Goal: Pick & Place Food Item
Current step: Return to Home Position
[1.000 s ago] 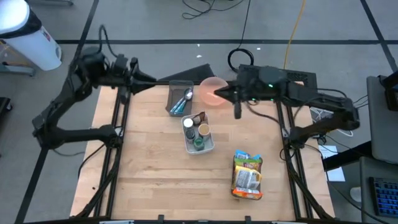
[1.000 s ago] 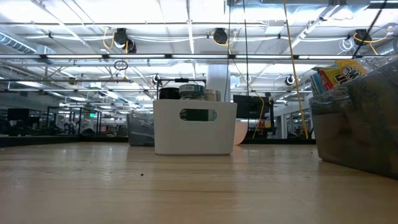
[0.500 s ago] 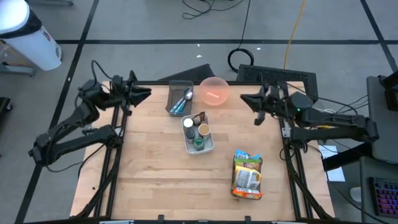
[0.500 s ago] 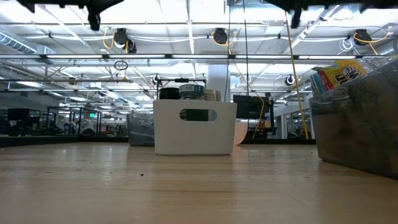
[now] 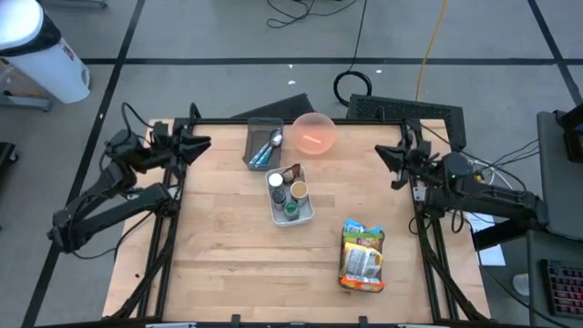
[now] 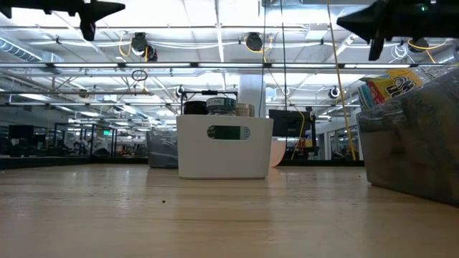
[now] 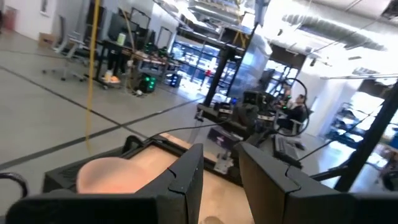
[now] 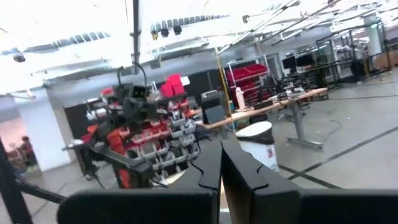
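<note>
Both arms hang above the table's (image 5: pixel 228 246) side edges. The left gripper (image 5: pixel 206 142) is empty with fingers slightly apart, the right gripper (image 5: pixel 380 151) empty with fingers together. Bottles (image 5: pixel 298 189) stand in the white bin (image 6: pixel 224 161) and noodle packs (image 5: pixel 363 240) lie in the dark bin (image 6: pixel 401 150), so sorting looks finished.

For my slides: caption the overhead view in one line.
The left gripper and right gripper wait at the table's sides; white bin holds bottles, clear bin holds snack packs.

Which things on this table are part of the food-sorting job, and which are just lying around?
Job: white bin with seasoning bottles; dark bin with noodle packs; left end effector; right end effector.
Lying about: pink bowl; grey bin of utensils.
</note>
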### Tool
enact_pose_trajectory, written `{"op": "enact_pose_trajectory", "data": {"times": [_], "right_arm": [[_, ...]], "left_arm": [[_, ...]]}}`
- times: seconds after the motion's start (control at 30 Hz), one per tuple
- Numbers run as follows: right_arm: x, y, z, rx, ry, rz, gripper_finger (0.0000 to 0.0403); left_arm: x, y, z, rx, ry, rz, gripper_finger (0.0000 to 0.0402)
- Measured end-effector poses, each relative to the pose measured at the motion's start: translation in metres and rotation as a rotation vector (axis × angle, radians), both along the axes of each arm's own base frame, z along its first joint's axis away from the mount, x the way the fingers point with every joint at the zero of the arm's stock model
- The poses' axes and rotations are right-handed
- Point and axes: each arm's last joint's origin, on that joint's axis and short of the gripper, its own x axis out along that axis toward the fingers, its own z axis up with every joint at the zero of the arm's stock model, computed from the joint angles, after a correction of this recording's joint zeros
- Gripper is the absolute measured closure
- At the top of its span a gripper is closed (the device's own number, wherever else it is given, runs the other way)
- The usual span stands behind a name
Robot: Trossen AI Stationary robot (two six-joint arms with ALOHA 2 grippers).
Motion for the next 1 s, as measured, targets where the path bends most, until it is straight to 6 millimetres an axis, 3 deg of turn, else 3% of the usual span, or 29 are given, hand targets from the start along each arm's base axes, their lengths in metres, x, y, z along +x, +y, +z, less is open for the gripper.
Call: {"op": "enact_pose_trajectory", "data": {"times": [0.27,0.53,0.7,0.9,1.0], "right_arm": [[-0.012,0.001,-0.031,-0.001,-0.012,-0.068,0.0402],[-0.020,0.003,-0.042,0.001,-0.002,-0.068,0.0402],[-0.022,0.004,-0.048,0.000,0.054,-0.076,0.0402],[-0.024,0.003,-0.050,-0.009,0.077,-0.137,0.0403],[-0.024,0.003,-0.051,-0.013,0.090,-0.134,0.0403]], "left_arm": [[-0.010,-0.007,-0.007,-0.011,0.048,0.042,0.0293],[-0.034,-0.021,-0.019,-0.002,0.052,0.177,0.0293],[-0.039,-0.023,-0.046,-0.022,-0.020,0.237,0.0293],[-0.021,-0.010,-0.072,-0.024,-0.126,0.180,0.0293],[-0.011,-0.003,-0.099,-0.071,-0.127,0.168,0.0293]]}}
